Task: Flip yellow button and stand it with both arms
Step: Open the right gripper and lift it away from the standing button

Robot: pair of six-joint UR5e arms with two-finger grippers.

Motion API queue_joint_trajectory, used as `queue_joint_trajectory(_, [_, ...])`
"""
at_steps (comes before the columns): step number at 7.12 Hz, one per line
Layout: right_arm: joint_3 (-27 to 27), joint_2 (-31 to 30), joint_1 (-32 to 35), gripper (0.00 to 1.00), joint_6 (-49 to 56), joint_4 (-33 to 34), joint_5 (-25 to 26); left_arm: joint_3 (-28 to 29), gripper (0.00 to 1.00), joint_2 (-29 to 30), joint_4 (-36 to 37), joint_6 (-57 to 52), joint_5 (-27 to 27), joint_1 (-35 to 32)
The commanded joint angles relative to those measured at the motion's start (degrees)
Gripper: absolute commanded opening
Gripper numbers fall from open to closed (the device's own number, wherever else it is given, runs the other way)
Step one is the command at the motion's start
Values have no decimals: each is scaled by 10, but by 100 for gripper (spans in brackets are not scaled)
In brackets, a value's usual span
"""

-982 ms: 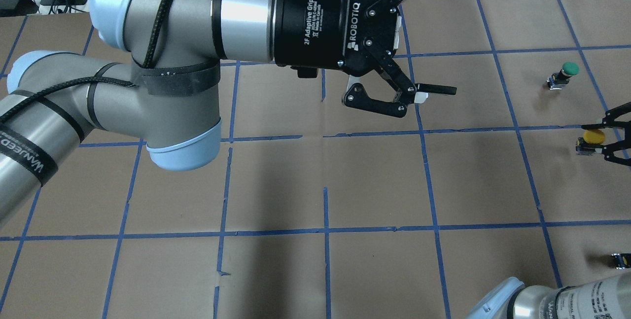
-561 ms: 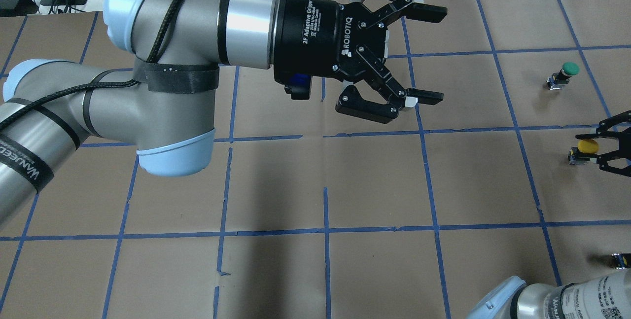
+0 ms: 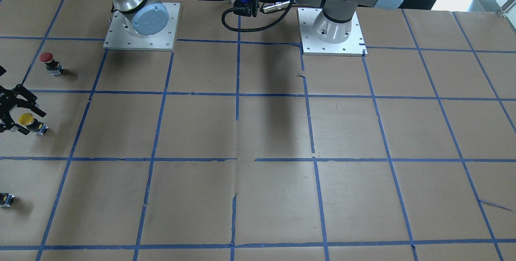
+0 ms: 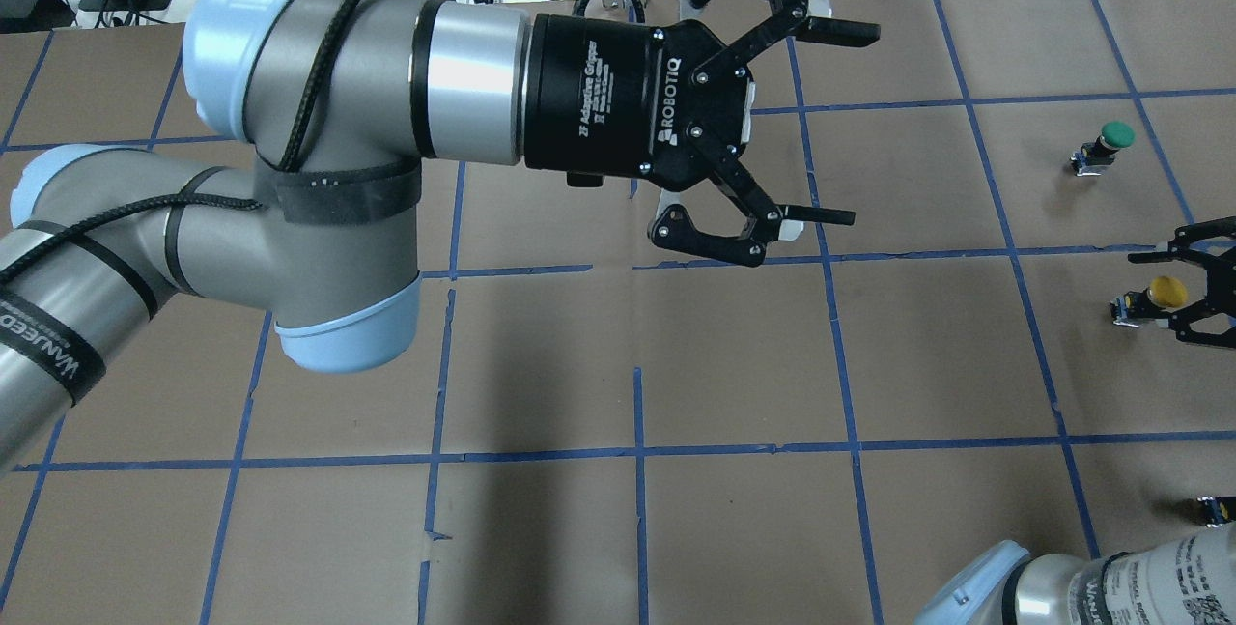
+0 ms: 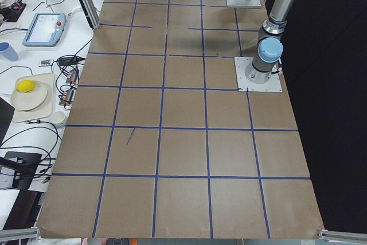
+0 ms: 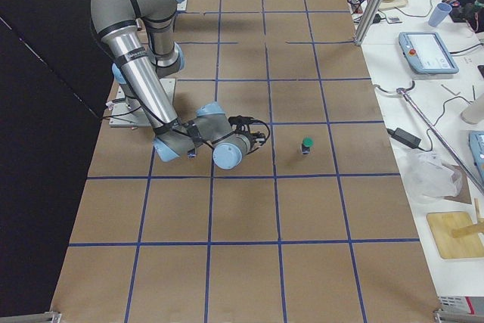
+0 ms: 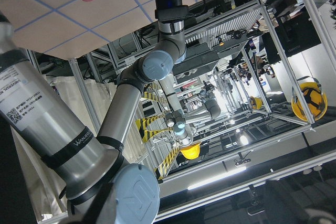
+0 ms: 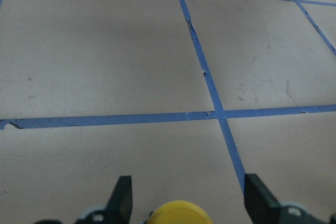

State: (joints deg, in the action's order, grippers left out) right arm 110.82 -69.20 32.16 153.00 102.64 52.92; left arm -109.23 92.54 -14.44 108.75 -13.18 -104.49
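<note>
The yellow button (image 4: pixel 1164 292) sits at the table's far right, its yellow cap toward my right gripper and its dark body (image 4: pixel 1123 307) pointing away. It looks tilted or on its side. My right gripper (image 4: pixel 1144 289) is open, one finger on each side of the cap with gaps showing. In the right wrist view the cap (image 8: pixel 181 212) sits between the two fingers (image 8: pixel 122 199). In the front view the button (image 3: pixel 26 119) and right gripper (image 3: pixel 29 121) are at the left edge. My left gripper (image 4: pixel 842 123) is open, empty, held high over the table's middle.
A green-capped button (image 4: pixel 1110 144) stands behind the yellow one. A red-capped button (image 3: pixel 49 61) stands toward the robot's side. In the top view only its dark base shows, at the right edge. Two white base plates (image 3: pixel 121 31) stand at the robot's side.
The yellow button and right gripper shifted slightly toward the robot, and the right jaws look wider apart. The left gripper turned at the wrist and drifted a little, staying open.
</note>
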Motion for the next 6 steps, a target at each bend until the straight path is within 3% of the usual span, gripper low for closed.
queue_joint_trajectory(1, [-11,-13,0,99,-51,-2,5,-49,99,-1,173,12,18,1])
queue_joint_trajectory(3, [-11,-91,6,100,-234,0,30,-52,99,12,365,21,70,19])
queue_joint_trajectory(4, [-11,-127,21,100,-366,3,52,-48,99,19,429,17,132,42])
queue_joint_trajectory(5, [-12,-162,53,100,-508,8,96,-48,99,12,483,69,146,57])
queue_joint_trajectory(6, [-13,-196,88,100,-667,8,126,-41,99,10,482,118,165,66])
